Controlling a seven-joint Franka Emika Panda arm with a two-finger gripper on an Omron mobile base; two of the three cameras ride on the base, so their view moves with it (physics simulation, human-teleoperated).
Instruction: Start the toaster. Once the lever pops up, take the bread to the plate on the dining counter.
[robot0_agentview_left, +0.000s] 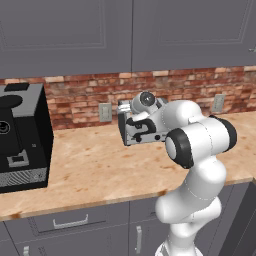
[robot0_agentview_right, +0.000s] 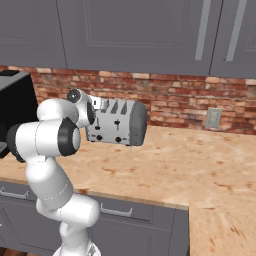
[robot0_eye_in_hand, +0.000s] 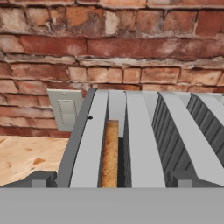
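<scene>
The gripper (robot0_eye_in_hand: 112, 181) hangs just above the toaster (robot0_agentview_right: 117, 122) with its jaws spread wide and nothing between them, the two dark fingertips (robot0_eye_in_hand: 40, 179) rising either side of the slots. Directly below, the bread (robot0_eye_in_hand: 110, 153) stands on edge in the toaster's leftmost slot as the hand view shows it. The toaster sits on the mottled wood-tone surface (robot0_agentview_right: 200, 160) near the brick backsplash (robot0_agentview_right: 175, 97), with a black coffee machine (robot0_agentview_left: 22, 137) well apart from it.
</scene>
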